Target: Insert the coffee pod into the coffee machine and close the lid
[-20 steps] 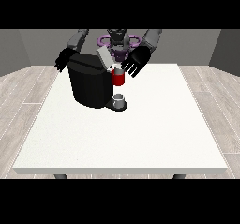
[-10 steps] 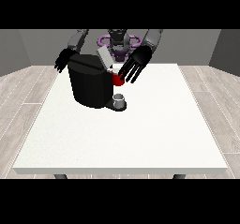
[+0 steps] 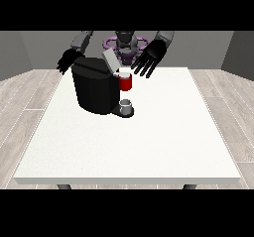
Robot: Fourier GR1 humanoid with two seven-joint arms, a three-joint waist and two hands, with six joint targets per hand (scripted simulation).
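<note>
The hand at the view's right (image 3: pixel 150 57) hung just above and beside the top of the coffee machine (image 3: pixel 96 89), its fingers spread wide and pointing down toward the camera, holding nothing. The lid (image 3: pixel 109 60) stood tilted up — plainly not yet shut. A red thing at the machine (image 3: pixel 126 83) sat at its front, and below it a small grey thing (image 3: pixel 126 105) rested on the machine's base; whether that was the pod could not be told, so the pod's place stayed unsettled. The hand at the view's left (image 3: pixel 66 62) hovered behind the machine's far corner, how its fingers lay too small to read. By the look of it, the lid step was in hand; the next move called for the open hand to come onto the raised lid and press it down. The count: one machine, one lid, one red thing, one grey thing, two hands, one white table (image 3: pixel 149 142).
</note>
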